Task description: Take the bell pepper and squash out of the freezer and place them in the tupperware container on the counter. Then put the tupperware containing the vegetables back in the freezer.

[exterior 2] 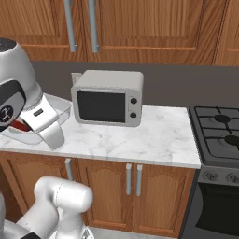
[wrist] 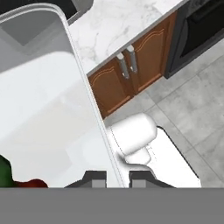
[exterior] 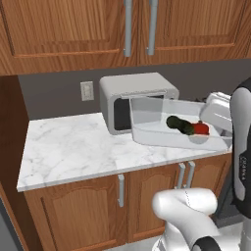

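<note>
The tupperware container [exterior: 157, 132] hangs tilted just above the right part of the counter [exterior: 73, 147], in front of the toaster oven. Inside it, side by side, lie the dark green squash [exterior: 179, 124] and the red bell pepper [exterior: 201, 128]. My gripper [wrist: 117, 178] is shut on the container's thin rim [wrist: 83, 83], one fingertip on each side of it. In the hand view the squash [wrist: 3, 173] and pepper [wrist: 33, 183] peek in at the lower left of the tray. The right base view has the pepper [exterior 2: 21, 125] partly behind my arm. The freezer is out of view.
A boxy grey toaster oven [exterior 2: 107, 98] stands at the back of the counter. A black stove [exterior 2: 219, 130] adjoins the counter on the right. Wooden wall cabinets [exterior: 122, 29] hang overhead. Bare marble [exterior: 63, 142] lies left of the oven.
</note>
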Motion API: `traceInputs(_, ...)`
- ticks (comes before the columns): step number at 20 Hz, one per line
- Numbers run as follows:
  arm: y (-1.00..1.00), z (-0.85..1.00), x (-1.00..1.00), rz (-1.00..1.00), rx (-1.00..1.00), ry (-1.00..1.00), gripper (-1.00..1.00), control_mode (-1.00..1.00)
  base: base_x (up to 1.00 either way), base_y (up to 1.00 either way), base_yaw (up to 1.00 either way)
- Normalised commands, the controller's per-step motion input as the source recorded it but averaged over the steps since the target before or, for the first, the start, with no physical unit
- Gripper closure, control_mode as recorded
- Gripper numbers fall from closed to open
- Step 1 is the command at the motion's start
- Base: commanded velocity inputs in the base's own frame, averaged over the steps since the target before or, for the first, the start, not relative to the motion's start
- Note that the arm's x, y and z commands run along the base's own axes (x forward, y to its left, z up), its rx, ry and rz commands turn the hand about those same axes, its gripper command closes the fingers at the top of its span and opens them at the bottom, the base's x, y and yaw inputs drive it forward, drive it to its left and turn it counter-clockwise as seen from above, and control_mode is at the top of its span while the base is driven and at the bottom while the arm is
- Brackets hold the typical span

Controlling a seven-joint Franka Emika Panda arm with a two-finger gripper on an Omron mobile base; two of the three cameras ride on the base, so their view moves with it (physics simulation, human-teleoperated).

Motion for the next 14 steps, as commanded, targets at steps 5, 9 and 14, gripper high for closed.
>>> traceInputs(5,0.0,0.0,-0.22,0.0,0.0,-0.01,1.0,1.0,-0.52,0.04,0.0)
traceInputs(9,0.0,0.0,0.0,0.0,0.0,0.0,1.0,1.0,-0.84,0.5,0.0)
traceInputs(14,0.0,0.0,0.0,0.0,0.0,0.0,1.0,1.0,-0.34,0.98,0.18)
